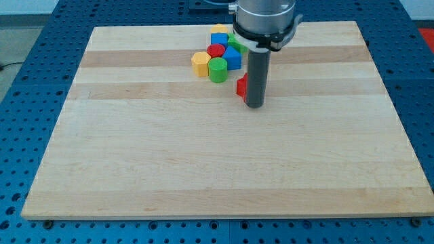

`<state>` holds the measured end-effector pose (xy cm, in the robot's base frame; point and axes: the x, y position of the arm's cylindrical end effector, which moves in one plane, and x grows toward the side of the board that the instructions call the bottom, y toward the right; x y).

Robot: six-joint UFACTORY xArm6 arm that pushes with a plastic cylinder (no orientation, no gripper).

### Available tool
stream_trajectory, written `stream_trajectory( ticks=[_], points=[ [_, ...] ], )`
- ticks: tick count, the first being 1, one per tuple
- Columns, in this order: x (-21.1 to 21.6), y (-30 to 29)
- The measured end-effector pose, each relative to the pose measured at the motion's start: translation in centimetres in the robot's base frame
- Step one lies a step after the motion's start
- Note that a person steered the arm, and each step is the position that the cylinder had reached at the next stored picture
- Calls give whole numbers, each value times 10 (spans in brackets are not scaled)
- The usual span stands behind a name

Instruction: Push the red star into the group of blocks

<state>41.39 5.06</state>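
Note:
The red star (241, 86) lies on the wooden board (203, 156), mostly hidden behind my rod. My tip (255, 105) rests on the board, touching the star's right side. Up and to the left is the group of blocks: a yellow block (200, 64), a green cylinder (218, 70), a red block (215, 51), a blue block (232, 58), another blue block (219, 39), a yellow block (220, 29) at the top, and a green block (237, 44) partly behind the arm. A small gap separates the star from the green cylinder.
The board lies on a blue perforated table (41, 41). The arm's grey body (264, 20) hangs over the board's top edge and hides part of the group.

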Motion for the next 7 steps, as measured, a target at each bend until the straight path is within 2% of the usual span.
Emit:
stream_trajectory(
  ticks=[3,4,5,6,7],
  points=[
    [-79,-22],
    [-76,-19],
    [-17,-6],
    [17,-67],
    [12,-125]
  ],
)
